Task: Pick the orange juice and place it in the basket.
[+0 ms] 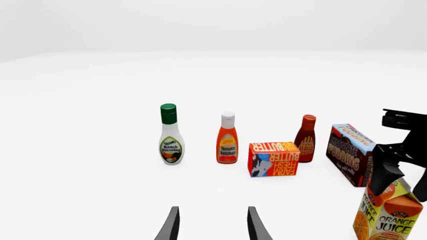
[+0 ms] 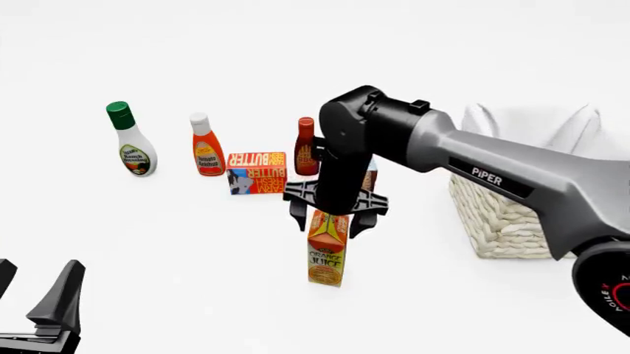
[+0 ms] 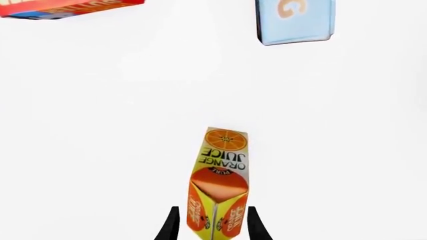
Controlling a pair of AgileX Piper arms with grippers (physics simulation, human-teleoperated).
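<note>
Left gripper [image 2: 40, 299]: my black fingers stand parted, nothing between them, well apart from the groceries.
Green-capped white ranch dressing bottle [image 2: 130, 140]: far left beyond my right gripper.
Flat red-orange butter box [image 2: 256, 172]: just beyond it, leftward.
Right gripper [image 2: 335, 217]: my fingers straddle the carton's gable top; whether they press it, I cannot tell.
Tall orange-and-yellow orange juice carton [image 2: 327, 254]: upright on the table, directly under my right gripper.
Cream woven wicker basket [image 2: 502, 217]: to its right, apart.
</note>
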